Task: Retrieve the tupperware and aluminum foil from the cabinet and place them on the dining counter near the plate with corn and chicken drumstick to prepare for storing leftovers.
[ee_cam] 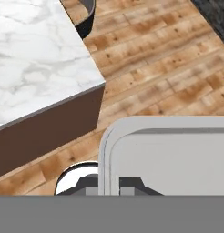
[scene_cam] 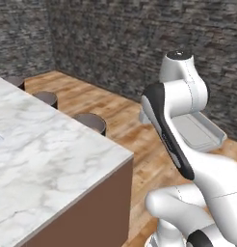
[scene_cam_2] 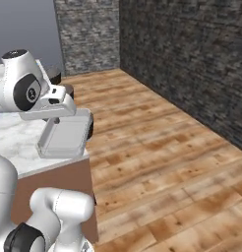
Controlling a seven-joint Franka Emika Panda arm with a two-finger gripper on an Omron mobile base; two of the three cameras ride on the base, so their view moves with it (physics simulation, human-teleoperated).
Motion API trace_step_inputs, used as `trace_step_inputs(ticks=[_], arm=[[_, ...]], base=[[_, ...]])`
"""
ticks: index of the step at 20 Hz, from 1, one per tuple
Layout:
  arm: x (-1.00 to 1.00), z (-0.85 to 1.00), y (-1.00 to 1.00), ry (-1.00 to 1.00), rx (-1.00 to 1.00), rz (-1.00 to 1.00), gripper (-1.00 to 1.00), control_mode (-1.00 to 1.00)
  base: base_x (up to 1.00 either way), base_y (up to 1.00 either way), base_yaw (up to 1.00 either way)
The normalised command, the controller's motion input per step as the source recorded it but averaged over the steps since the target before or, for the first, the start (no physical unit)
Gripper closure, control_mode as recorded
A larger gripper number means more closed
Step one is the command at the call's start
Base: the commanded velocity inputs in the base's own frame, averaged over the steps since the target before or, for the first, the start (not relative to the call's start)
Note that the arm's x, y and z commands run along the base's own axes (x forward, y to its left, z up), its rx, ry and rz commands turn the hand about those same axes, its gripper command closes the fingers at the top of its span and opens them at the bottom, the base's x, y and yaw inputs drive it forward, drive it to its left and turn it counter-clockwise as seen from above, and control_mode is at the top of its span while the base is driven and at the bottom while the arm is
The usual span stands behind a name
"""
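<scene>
In the left base view the tray (scene_cam: 200,132) hangs in the air beyond the arm, over the wooden floor (scene_cam: 120,116) and well off the marble counter (scene_cam: 48,154). In the right base view the gripper (scene_cam_2: 61,115) is pinched shut on the tray's rim, near the counter corner. In the hand view the tray hangs past the counter edge, so it should travel level and further over the marble before release; no writing is readable.

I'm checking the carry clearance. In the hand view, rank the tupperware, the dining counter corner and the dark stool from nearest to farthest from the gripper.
1. tupperware, held in the gripper.
2. dining counter corner, upper left.
3. stool, top edge, beyond the corner.
</scene>
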Motion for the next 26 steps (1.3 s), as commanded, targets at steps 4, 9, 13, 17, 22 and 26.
trace_step_inputs(ticks=[4,9,13,17,22,26], arm=[[0.0,0.0,0.0,0.0,0.0,0.0,1.0,1.0],[0.0,0.0,0.0,0.0,0.0,0.0,1.0,1.0],[0.0,0.0,0.0,0.0,0.0,0.0,1.0,1.0],[0.0,0.0,0.0,0.0,0.0,0.0,1.0,1.0],[0.0,0.0,0.0,0.0,0.0,0.0,1.0,1.0],[0.0,0.0,0.0,0.0,0.0,0.0,1.0,1.0]], base=[[0.61,-1.0,0.24],[0.76,-0.92,0.39],[0.94,-0.5,0.61],[0.99,-0.4,0.65],[0.97,-0.5,0.62],[0.83,-0.74,0.54]])
